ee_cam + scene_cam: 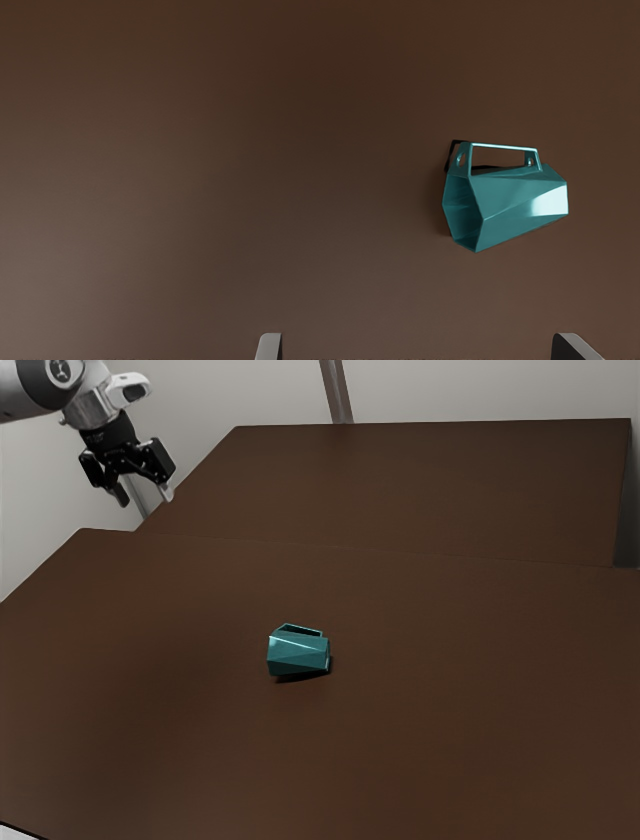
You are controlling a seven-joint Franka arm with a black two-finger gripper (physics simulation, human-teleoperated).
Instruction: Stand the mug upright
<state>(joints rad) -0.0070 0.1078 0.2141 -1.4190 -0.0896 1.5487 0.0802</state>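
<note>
End effector [145, 498] open, toppled mug [298, 654] inside edges [108, 532]

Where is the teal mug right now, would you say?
The mug lies on its side on the brown table, near the middle of the exterior view, toward the exterior view's right from the open gripper.

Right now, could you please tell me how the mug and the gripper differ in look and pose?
The mug is teal and faceted, while the gripper is mostly black. The mug lies on its side on the table, while the gripper hangs in the air. The mug's mouth faces sideways, while the gripper's fingers stand apart and point downward. What they share: neither touches the other.
</note>
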